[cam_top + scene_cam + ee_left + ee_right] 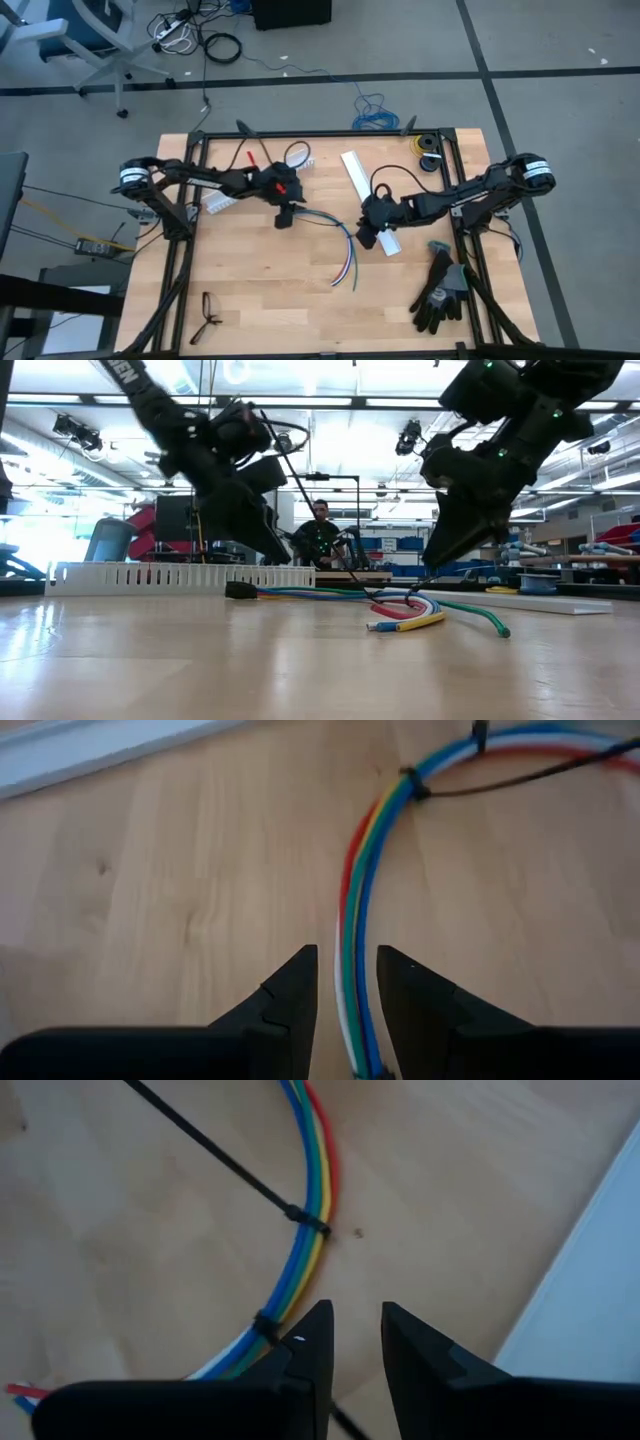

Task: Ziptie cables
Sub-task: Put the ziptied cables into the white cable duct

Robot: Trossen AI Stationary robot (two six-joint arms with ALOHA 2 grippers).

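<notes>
The cables [335,235] are a bundle of red, yellow, green, blue and white wires lying in a curve on the wooden table. A dark sheath [240,590] joins them at one end. Two black zip ties [305,1220] [265,1325] bind the bundle, and their thin tails stick out. My left gripper [348,985] is slightly open just above the bundle near the sheath end. One finger stands on each side of the wires [355,920], with bare wood between. My right gripper [357,1335] is slightly open beside the curve's middle. A tie tail [345,1425] shows in its gap.
A white slotted channel lies on the table behind my left gripper and a smooth white strip under my right arm. Black gloves [440,290] lie at the near right, glasses [208,315] at the near left and tape rolls [428,148] at the far right. A person [320,525] sits beyond the table.
</notes>
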